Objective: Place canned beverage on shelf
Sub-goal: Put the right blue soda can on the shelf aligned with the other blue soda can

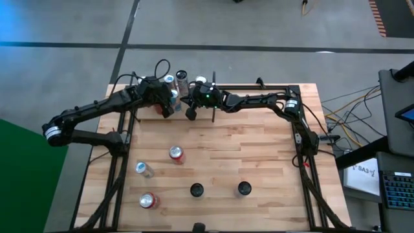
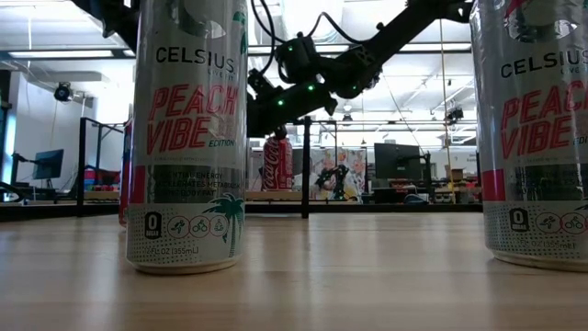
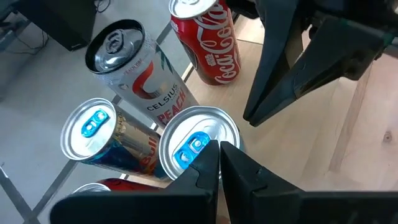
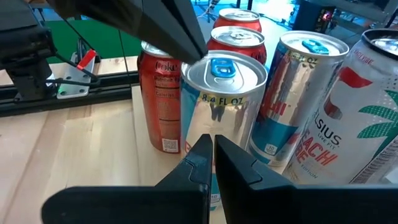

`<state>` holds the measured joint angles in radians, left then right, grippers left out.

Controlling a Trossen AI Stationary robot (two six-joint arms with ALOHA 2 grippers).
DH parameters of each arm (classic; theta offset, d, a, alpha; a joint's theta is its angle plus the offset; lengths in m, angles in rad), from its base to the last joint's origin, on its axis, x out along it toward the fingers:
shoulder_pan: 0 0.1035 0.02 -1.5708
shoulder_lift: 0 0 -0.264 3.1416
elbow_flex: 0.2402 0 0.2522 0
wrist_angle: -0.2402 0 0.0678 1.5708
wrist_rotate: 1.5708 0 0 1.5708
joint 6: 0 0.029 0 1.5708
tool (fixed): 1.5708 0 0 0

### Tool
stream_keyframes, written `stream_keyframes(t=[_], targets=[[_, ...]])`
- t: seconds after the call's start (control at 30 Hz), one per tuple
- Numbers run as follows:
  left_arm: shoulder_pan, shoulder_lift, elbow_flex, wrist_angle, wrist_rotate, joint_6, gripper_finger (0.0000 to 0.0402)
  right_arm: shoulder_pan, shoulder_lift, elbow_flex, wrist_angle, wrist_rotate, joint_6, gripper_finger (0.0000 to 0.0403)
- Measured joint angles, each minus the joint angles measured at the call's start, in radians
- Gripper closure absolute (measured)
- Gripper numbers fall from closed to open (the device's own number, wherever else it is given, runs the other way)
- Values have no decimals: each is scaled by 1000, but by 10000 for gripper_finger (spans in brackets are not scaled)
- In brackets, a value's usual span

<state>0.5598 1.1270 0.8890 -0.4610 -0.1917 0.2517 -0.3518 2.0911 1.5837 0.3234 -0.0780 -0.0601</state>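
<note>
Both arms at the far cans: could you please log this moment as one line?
left pincer: shut, above blue-tab can | right pincer: shut, beside same can | shelf: cans clustered at far-left end | table: five cans waiting

Cans (image 1: 176,154) on wooden table (image 1: 259,162)

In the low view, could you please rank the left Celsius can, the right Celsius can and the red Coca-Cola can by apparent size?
1-2. Left Celsius can and right Celsius can: alike, both close and cropped.
3. Coca-Cola can: smallest-looking, but standing much farther back.
</note>
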Motion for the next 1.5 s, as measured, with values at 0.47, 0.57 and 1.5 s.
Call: stream_keyframes(t=[0.47,0.57,1.5], targets=[[-66,-100,-42,94,180,-109,402,0,-113,0,-223,0,-46,394],[-98,-80,-67,98,124,-146,402,0,-161,0,-311,0,-64,394],[-121,10,-100,97,-221,-250,402,7,-252,0,-421,-1,-55,394]])
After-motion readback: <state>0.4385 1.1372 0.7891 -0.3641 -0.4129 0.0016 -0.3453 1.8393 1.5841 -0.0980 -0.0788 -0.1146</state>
